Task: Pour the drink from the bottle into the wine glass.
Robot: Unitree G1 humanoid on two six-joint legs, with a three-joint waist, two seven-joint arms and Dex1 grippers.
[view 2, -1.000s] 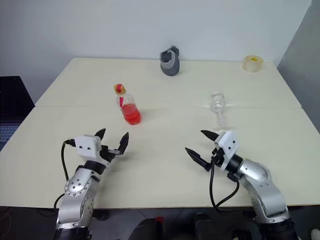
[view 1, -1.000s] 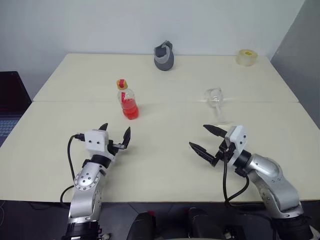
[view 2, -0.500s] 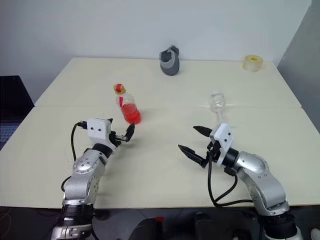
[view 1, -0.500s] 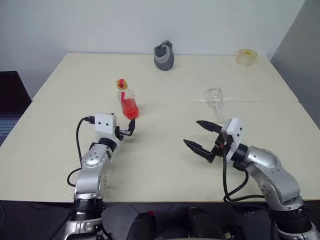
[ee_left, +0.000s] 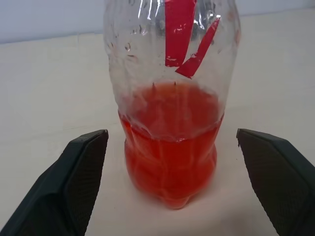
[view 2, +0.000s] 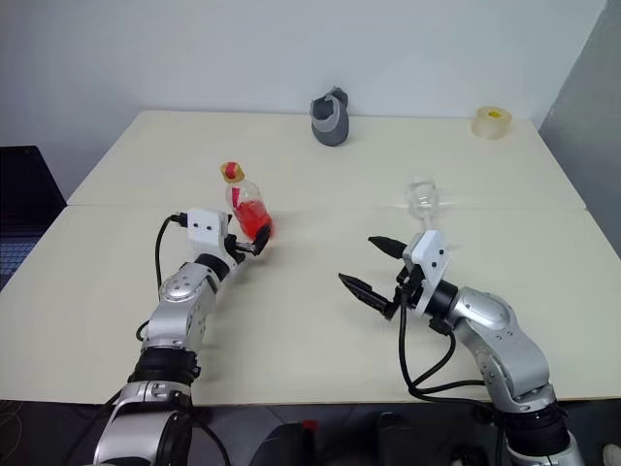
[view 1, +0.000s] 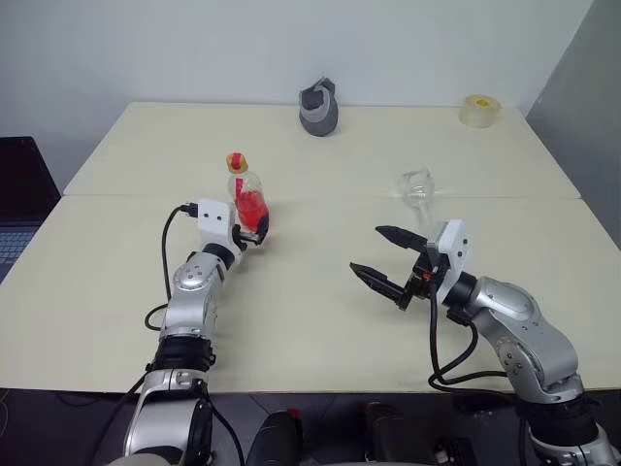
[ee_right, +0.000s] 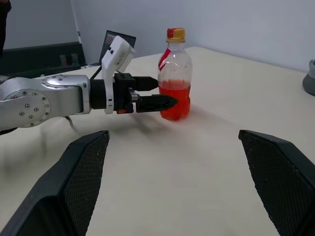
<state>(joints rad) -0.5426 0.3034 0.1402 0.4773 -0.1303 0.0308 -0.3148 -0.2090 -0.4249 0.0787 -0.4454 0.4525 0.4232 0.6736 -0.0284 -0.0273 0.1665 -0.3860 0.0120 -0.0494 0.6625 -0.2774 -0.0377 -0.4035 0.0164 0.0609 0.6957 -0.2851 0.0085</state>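
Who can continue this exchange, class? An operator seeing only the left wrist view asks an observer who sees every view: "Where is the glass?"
Observer: The glass stands on the table, off to the bottle's right, just beyond the right gripper.
Operator: Is the bottle capped?
Observer: Yes, a red-and-yellow cap sits on its neck.
Operator: Is the right gripper holding anything?
Observer: No, it hovers above the table with its jaws open and nothing between them.
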